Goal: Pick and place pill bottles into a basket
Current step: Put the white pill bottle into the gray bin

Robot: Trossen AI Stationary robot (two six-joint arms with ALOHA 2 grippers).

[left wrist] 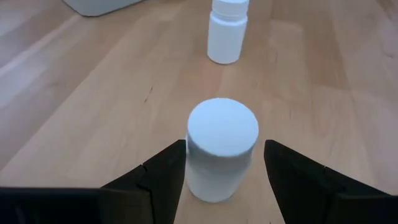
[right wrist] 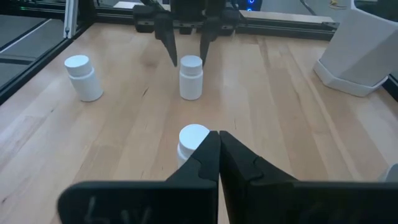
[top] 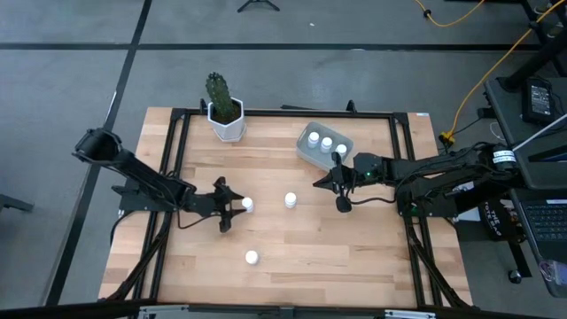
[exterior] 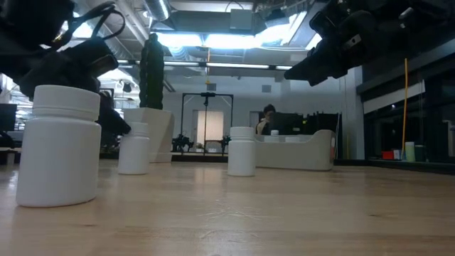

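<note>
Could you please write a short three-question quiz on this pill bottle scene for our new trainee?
1. How many pill bottles lie in the basket?
2. True or false: the left gripper is open around a pill bottle.
3. The right gripper is: A) holding a bottle B) shut and empty C) wide open.

Key: 1. three; 2. true; 3. B

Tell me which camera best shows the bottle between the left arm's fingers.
The left wrist view: the bottle fills the middle, upright between the open fingers, which stand clear of it. The high view shows it tiny at the left gripper; the right wrist view, farther off; the low view, partly.
</note>
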